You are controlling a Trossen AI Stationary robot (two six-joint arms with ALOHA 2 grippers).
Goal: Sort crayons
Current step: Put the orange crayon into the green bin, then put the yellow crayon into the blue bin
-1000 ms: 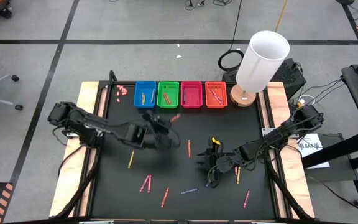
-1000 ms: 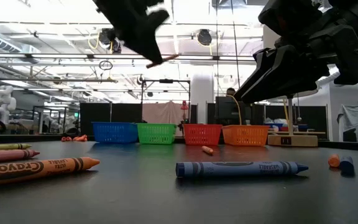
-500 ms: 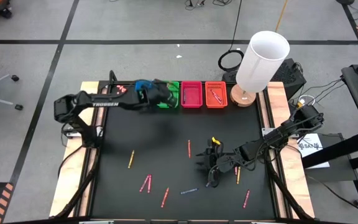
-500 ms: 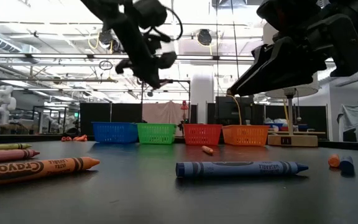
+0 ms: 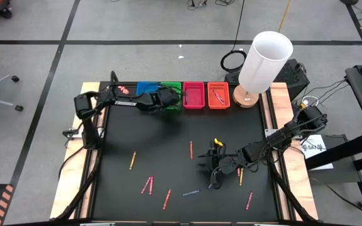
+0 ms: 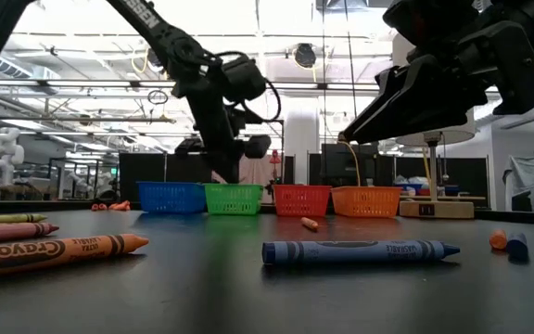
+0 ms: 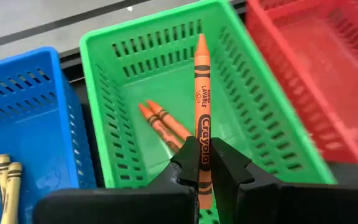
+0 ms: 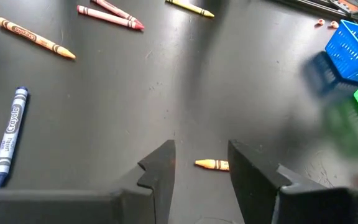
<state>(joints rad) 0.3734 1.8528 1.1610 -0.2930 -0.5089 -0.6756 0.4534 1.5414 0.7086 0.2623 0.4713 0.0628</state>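
From above, the left gripper (image 5: 168,99) reaches over the green basket (image 5: 173,88) in the row at the mat's far edge, while the right gripper (image 5: 213,164) waits low over the mat among loose crayons (image 5: 191,149).

At table height, the left arm hangs above the green basket (image 6: 233,198); a blue crayon (image 6: 360,251) and an orange one (image 6: 58,253) lie in the foreground.

The left wrist view shows the fingers (image 7: 185,165) pinched on an orange crayon (image 7: 202,112), its tip aimed into the green basket (image 7: 272,118), where two orange crayons (image 7: 163,123) already lie. The blue basket (image 7: 17,124) and the red one (image 7: 328,74) sit just beside it; a tilted release could bounce the crayon off a rim into either.

The right wrist view has the right gripper (image 8: 199,163) part open and empty, above an orange crayon (image 8: 211,164). Closing off-centre would likely roll it away.
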